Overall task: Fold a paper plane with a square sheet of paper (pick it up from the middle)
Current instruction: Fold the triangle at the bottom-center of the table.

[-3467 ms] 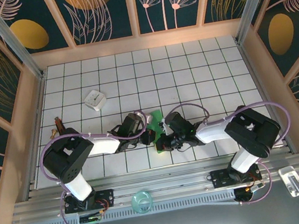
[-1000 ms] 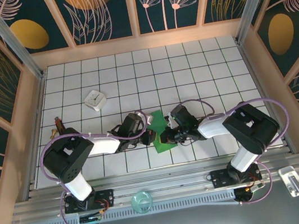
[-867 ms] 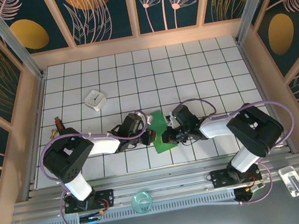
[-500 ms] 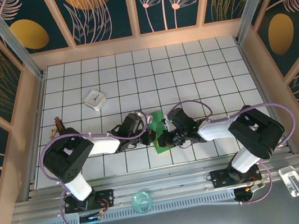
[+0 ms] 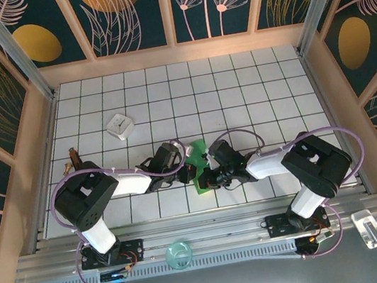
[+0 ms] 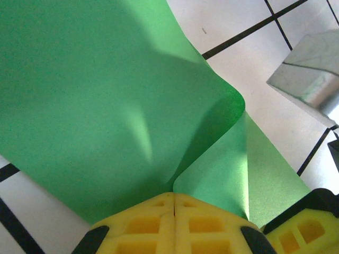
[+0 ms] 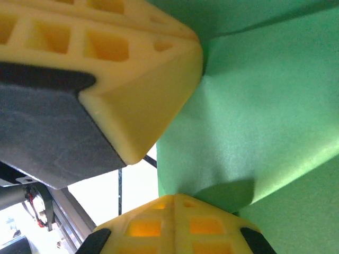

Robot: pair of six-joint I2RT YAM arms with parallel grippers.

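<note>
On the tiled table (image 5: 238, 90), your green sheet of paper (image 5: 196, 149) lies near the middle of the near edge. It is partly folded, with one flap (image 6: 116, 90) curling up off the layer beneath. Your left gripper (image 6: 174, 197) and right gripper (image 7: 174, 200) sit close beside each other, each with its fingers pressed together on the paper. You look to be setting a crease: line up the edges first, then draw the flap flat with gentle, even tension so it doesn't tear.
</note>
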